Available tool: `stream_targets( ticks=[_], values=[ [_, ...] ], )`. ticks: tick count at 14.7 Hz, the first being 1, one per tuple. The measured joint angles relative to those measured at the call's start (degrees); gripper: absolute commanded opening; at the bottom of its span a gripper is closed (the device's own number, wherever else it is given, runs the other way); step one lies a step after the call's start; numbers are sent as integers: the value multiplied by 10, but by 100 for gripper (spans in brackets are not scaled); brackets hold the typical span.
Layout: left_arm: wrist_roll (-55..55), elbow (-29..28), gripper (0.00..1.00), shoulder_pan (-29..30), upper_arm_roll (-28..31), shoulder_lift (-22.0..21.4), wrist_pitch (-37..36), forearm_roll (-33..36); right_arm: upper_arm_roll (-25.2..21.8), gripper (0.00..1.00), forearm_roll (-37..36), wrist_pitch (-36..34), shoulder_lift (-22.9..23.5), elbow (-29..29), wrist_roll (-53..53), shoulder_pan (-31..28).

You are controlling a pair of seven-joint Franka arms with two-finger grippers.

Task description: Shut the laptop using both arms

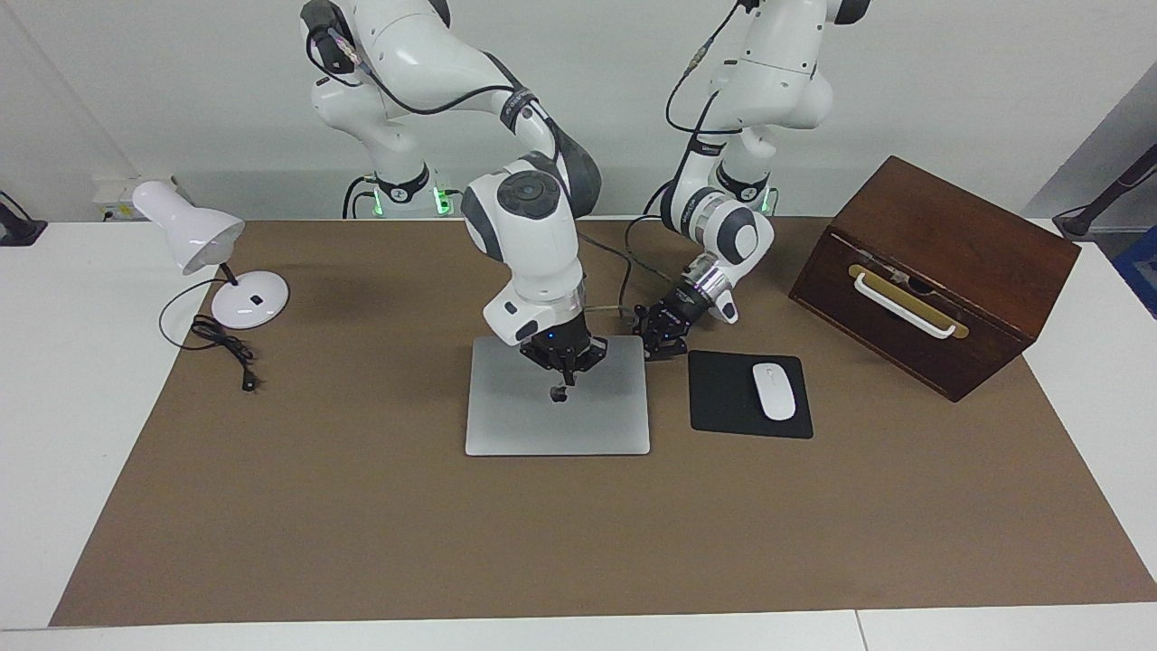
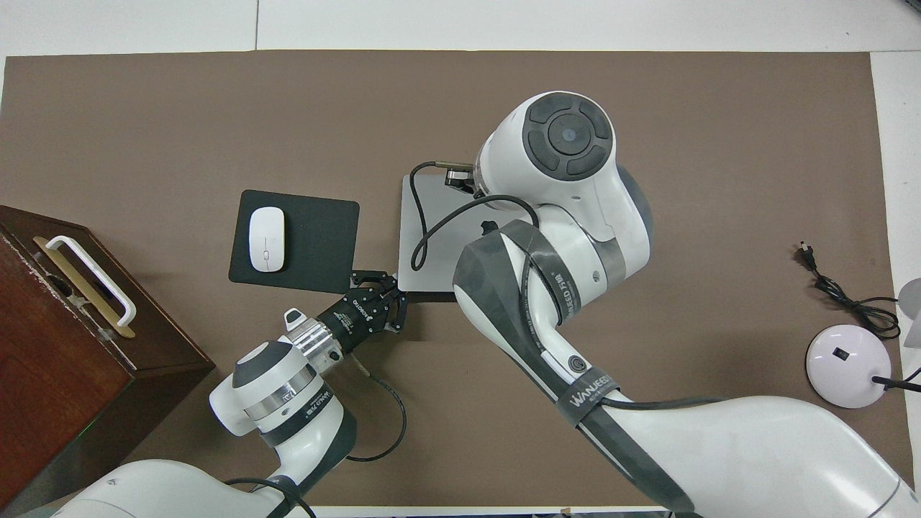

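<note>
The silver-grey laptop (image 1: 542, 425) lies shut and flat on the brown mat, its dark logo (image 1: 559, 394) facing up; it also shows in the overhead view (image 2: 435, 273). My right gripper (image 1: 567, 378) points straight down at the lid beside the logo, fingers together, tip well above the lid. In the overhead view the right arm hides it. My left gripper (image 1: 658, 348) is low at the laptop's corner nearest the robots, toward the left arm's end, with its fingers spread and empty; it also shows in the overhead view (image 2: 385, 295).
A black mouse pad (image 1: 723, 398) with a white mouse (image 1: 774, 391) lies beside the laptop toward the left arm's end. A brown wooden box (image 1: 940, 262) stands past it. A white desk lamp (image 1: 190, 235) and its cord (image 1: 226, 348) sit at the right arm's end.
</note>
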Motion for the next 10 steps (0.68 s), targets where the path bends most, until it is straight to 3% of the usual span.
stream_targets(
  ticks=[10],
  values=[
    [-4,-4,0,8,-1,-5,5,0,-3,0,-24,-48,-62,20,-195,-76]
  ],
)
